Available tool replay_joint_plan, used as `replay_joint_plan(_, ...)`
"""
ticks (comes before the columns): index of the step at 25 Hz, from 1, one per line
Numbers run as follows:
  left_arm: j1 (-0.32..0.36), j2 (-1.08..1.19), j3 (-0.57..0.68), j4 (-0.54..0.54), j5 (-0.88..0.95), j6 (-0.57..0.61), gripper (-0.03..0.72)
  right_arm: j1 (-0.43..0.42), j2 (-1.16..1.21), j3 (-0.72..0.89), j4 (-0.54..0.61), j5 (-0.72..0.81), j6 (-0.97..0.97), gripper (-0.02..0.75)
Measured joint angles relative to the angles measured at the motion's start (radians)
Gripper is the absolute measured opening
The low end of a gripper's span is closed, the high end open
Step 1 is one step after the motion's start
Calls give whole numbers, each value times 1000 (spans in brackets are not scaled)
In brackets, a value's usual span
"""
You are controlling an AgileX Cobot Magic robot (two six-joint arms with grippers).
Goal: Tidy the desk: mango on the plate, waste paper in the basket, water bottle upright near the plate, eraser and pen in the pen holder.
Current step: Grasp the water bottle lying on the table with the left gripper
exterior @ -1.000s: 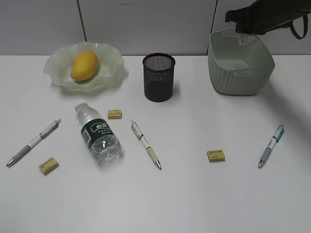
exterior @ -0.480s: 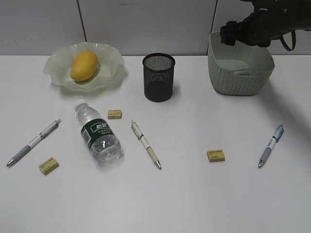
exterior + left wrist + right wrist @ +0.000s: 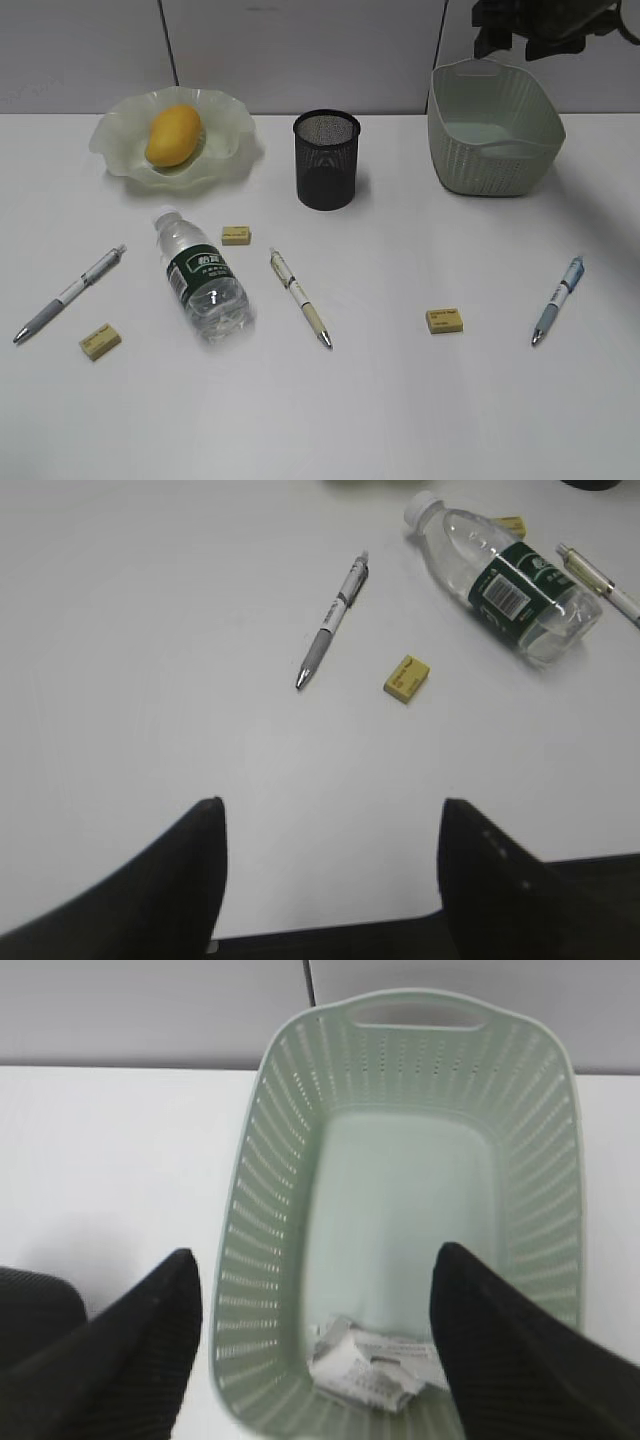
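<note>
Crumpled waste paper (image 3: 372,1370) seemingly rests inside woven-textured basket (image 3: 270,1210).

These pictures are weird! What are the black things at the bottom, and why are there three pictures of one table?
Those black shapes are a robot's fingers. It has two arms, each ending in a gripper with a small camera on its wrist. One picture looks at the whole desk from the front; the others look down from each wrist.

The left gripper is open and empty, above a pen, an eraser and a water bottle lying on its side.

The right gripper is open too, hanging over the basket. The waste paper lies inside.

The front picture also shows the mango on the plate, the pen holder, and more pens and erasers.
</note>
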Motion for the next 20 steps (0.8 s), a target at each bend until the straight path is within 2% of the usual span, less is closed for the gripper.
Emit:
replay_joint_plan(17,0,0,0,0,0,0,498,1,-273,-5,-30,579,-24,552)
replay_joint_plan(20,0,0,0,0,0,0,498,1,-301,-5,-36,631,-24,552)
